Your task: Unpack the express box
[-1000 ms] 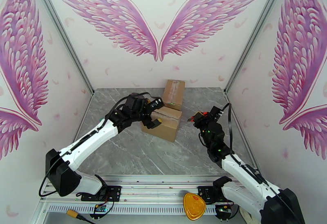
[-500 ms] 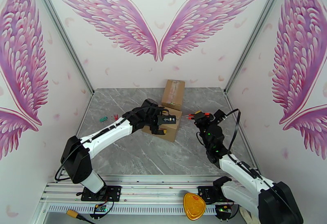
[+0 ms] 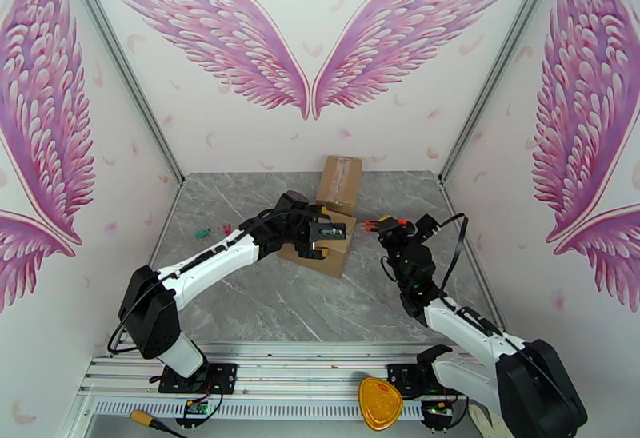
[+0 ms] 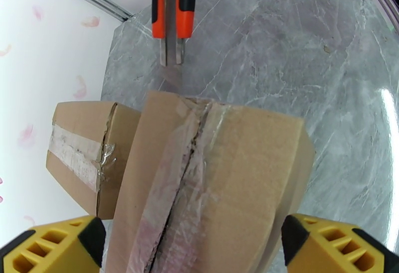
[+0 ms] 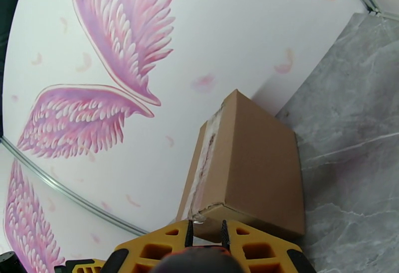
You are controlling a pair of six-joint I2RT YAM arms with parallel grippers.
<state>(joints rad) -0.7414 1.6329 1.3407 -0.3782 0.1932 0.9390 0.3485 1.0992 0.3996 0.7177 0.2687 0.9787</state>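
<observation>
Grey marble tabletop (image 3: 256,296), pink-wing walls (image 3: 264,64); L gripper (image 3: 326,240) spread over box (image 4: 224,179), R gripper (image 3: 390,226) pinching orange cutter (image 4: 172,20).

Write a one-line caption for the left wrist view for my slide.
Open left end effector straddles a cardboard box with slit tape seam; a box cutter points at its far edge.

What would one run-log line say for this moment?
left pincer: open, straddling near box | right pincer: shut on knife, blade short of near box | far box: beside near box
</observation>
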